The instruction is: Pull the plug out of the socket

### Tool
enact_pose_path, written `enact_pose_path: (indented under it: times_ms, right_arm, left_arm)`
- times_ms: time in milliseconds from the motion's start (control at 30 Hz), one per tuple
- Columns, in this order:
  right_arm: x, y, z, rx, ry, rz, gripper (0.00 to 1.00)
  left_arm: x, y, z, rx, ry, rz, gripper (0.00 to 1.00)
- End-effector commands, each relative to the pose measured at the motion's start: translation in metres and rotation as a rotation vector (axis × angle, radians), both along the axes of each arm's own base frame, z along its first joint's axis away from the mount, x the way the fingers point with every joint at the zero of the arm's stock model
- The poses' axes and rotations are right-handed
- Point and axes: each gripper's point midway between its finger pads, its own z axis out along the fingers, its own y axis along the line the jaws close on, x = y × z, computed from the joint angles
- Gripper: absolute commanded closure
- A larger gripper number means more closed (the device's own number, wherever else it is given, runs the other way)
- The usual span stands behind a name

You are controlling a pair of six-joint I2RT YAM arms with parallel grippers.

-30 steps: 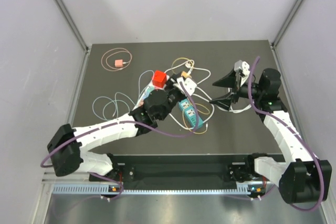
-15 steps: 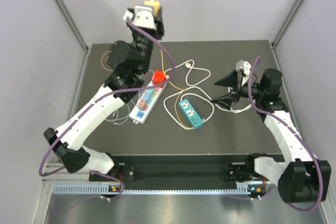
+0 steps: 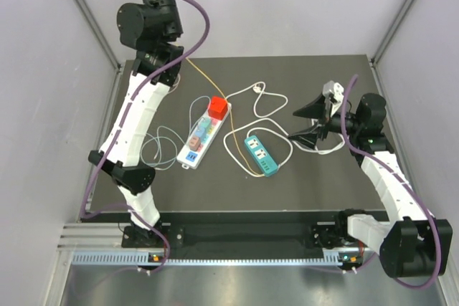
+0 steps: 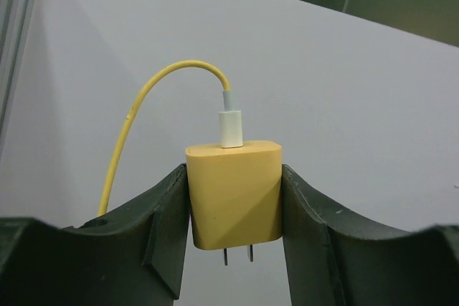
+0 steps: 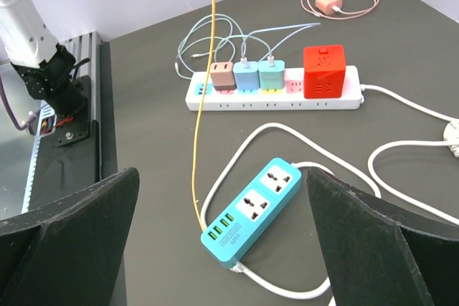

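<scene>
My left gripper (image 4: 234, 177) clamps the yellow plug (image 4: 234, 198) high above the table (image 3: 323, 177) — prongs bare, well clear of the white socket strip (image 3: 201, 140). Its yellow cable (image 5: 203, 105) drops to the teal strip (image 3: 259, 155). My right gripper (image 3: 307, 124) hangs spread wide — grasping nothing.

My left arm (image 3: 140, 116) stands steeply upright over the far left corner of the table (image 3: 344, 77), its wrist running off the top edge. A thin yellow cable (image 3: 204, 82) slants down from it, past the red cube adapter (image 3: 218, 107) on the white power strip (image 3: 188, 157), toward the teal power strip (image 3: 259, 155). My right gripper (image 3: 292, 125) hangs with its 2 fingers spread wide just right of the teal strip, above a loop of white cable (image 3: 326, 151).
</scene>
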Motion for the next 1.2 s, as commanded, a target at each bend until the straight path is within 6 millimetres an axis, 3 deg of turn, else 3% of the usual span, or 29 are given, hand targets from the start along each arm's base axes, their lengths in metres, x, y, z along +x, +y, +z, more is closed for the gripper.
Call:
enact_pose_path:
  times_ms: [0, 300, 433, 500, 633, 733, 967, 1167]
  right_arm:
    - [0.0, -0.003, 0.017, 0.005, -0.088, 0.005, 0.0]
    - [-0.002, 0.004, 0.008, 0.009, -0.089, 0.054, 0.0]
    - [-0.001, 0.034, -0.031, -0.031, -0.046, 0.111, 0.0]
    - [-0.011, 0.052, -0.05, -0.085, -0.036, 0.172, 0.0]
    - [-0.012, 0.061, -0.055, -0.11, -0.038, 0.183, 0.0]
    - [-0.01, 0.056, -0.053, -0.121, -0.054, 0.171, 0.0]
    - [-0.002, 0.04, -0.042, -0.09, -0.045, 0.117, 0.0]
    - [0.001, 0.035, -0.037, -0.08, -0.044, 0.099, 0.0]
  left_arm:
    - [-0.035, 0.027, 0.043, -0.143, -0.195, -0.092, 1.0]
    - [-0.064, 0.027, 0.065, -0.171, -0.284, -0.241, 1.0]
    - [-0.067, 0.028, 0.064, -0.164, -0.262, -0.246, 1.0]
    - [-0.07, 0.032, 0.064, -0.155, -0.256, -0.222, 1.0]
    - [-0.068, 0.049, 0.061, -0.09, -0.226, -0.051, 1.0]
    - [-0.054, 0.065, 0.051, -0.051, -0.209, 0.076, 1.0]
    - [0.035, 0.096, -0.012, -0.022, -0.1, 0.269, 1.0]
    - [0.075, 0.119, -0.034, -0.046, -0.07, 0.341, 1.0]
